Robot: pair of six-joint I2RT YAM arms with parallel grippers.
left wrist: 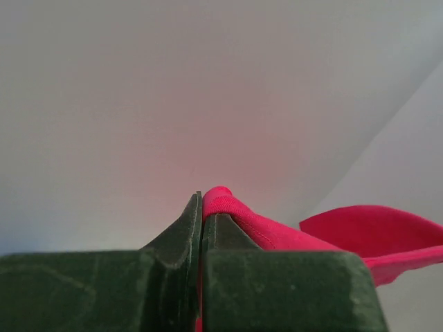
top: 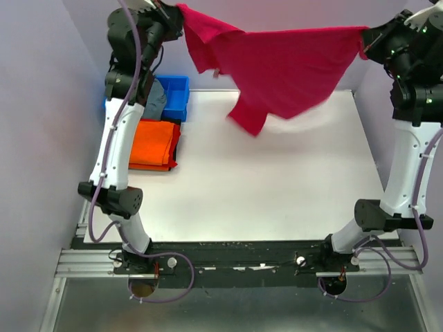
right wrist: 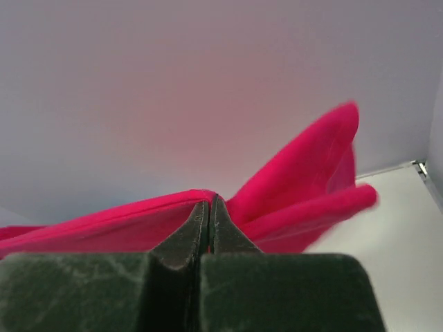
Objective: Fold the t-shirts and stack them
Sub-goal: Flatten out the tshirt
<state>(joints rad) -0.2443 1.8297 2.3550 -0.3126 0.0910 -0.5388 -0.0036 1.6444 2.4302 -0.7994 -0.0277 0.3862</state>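
A crimson t-shirt (top: 277, 66) hangs spread in the air above the far part of the white table (top: 277, 187). My left gripper (top: 174, 15) is shut on its left corner, and the cloth (left wrist: 277, 235) shows pinched between the dark fingers (left wrist: 176, 235) in the left wrist view. My right gripper (top: 365, 36) is shut on its right corner, and the cloth (right wrist: 304, 187) bunches over the fingertips (right wrist: 228, 235) in the right wrist view. The shirt's lower edge hangs free above the table. A folded orange t-shirt (top: 154, 144) lies at the table's left side.
A blue bin (top: 176, 93) holding grey cloth (top: 156, 100) stands at the back left, just behind the orange shirt. Pale walls enclose the table on the left, back and right. The metal rail (top: 235, 263) with both arm bases runs along the near edge.
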